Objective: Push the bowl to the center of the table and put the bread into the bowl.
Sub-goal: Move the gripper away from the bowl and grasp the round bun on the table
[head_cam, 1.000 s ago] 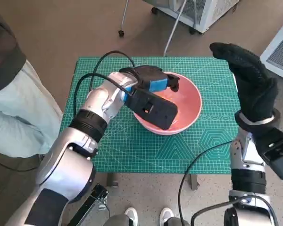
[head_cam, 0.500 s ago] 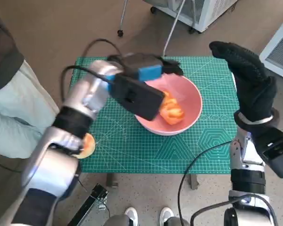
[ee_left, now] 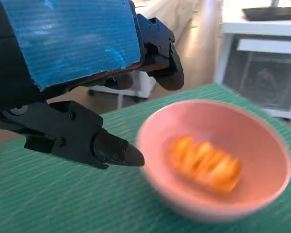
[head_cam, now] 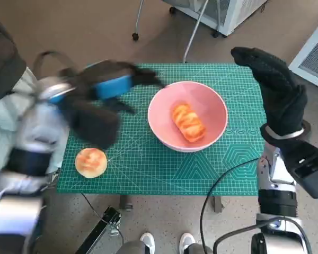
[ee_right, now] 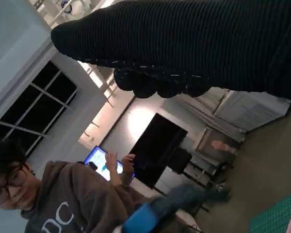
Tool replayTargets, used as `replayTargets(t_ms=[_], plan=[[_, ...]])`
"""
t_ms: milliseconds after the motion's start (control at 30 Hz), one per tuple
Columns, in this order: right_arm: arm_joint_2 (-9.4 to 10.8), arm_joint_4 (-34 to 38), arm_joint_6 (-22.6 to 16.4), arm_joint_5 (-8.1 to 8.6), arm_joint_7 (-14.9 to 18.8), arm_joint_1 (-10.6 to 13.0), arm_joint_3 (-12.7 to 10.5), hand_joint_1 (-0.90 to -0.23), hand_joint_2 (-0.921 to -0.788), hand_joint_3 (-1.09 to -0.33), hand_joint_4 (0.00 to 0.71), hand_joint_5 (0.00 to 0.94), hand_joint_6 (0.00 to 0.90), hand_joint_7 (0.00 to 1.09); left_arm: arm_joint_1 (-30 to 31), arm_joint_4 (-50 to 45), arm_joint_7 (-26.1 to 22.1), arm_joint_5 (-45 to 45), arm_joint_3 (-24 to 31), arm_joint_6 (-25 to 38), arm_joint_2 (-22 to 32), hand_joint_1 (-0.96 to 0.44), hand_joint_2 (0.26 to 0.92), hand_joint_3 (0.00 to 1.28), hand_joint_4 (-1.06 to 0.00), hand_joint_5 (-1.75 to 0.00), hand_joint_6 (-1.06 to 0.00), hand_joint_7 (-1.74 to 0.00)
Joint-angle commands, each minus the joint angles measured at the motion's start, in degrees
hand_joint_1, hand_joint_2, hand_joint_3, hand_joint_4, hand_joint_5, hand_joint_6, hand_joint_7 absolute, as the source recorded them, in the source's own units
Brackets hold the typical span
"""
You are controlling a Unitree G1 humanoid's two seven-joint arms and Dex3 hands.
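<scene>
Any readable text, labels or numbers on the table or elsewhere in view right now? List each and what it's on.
"DC": pale letters on the person's brown sweatshirt in the right wrist view, partly cut off, so the word may be incomplete.
Green mat: printed grid lines and marks, too small to read.
Pink bowl, bread and blue tape on the left hand: no text.

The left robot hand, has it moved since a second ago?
Yes. The left robot hand has pulled out of the pink bowl and swung toward the mat's left edge, holding nothing.
</scene>
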Motion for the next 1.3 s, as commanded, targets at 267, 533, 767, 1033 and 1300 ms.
replayTargets(t_ms=[267, 533, 767, 1033, 1300], plan=[[0.38, 2.78, 0.77, 1.4, 2.28, -1.31, 0.0, -0.678, -0.921, -0.737, 0.208, 0.042, -0.001, 0.6, 16.23, -13.76, -3.22, -4.38, 10.33, 3.81, 13.37, -0.11, 0.863, 0.0, -0.46, -0.02, -0.44, -0.31], [0.65, 4.34, 0.83, 1.8, 3.59, -2.71, -0.2, -0.672, -0.921, -0.739, 0.207, 0.043, -0.001, 0.59, 24.82, -18.29, -2.24, -4.61, 13.74, 6.03, 15.48, -0.1, 0.848, 0.0, -0.46, 0.0, -0.48, -0.17], [0.78, 5.63, 0.6, 2.27, 4.79, -3.74, -0.47, -0.669, -0.921, -0.74, 0.205, 0.044, -0.001, 0.59, 28.22, -19.75, -1.44, -3.64, 12.86, 7.77, 14.65, -0.09, 0.832, 0.0, -0.41, 0.0, -0.47, -0.09], [0.83, 5.78, 0.46, 2.64, 5.91, -4.02, -0.59, -0.667, -0.921, -0.733, 0.205, 0.045, -0.001, 0.6, 28.64, -18.13, -1.19, -1.35, 8.51, 9.38, 12.77, -0.07, 0.827, 0.0, -0.34, 0.0, -0.43, -0.05], [0.61, 5.42, 0.91, 3.11, 6.63, -3.86, -0.72, -0.667, -0.921, -0.73, 0.205, 0.046, -0.001, 0.6, 27.03, -13.99, -0.97, 1.56, 3.43, 9.36, 10.52, -0.06, 0.824, 0.0, -0.27, 0.0, -0.37, -0.01]])
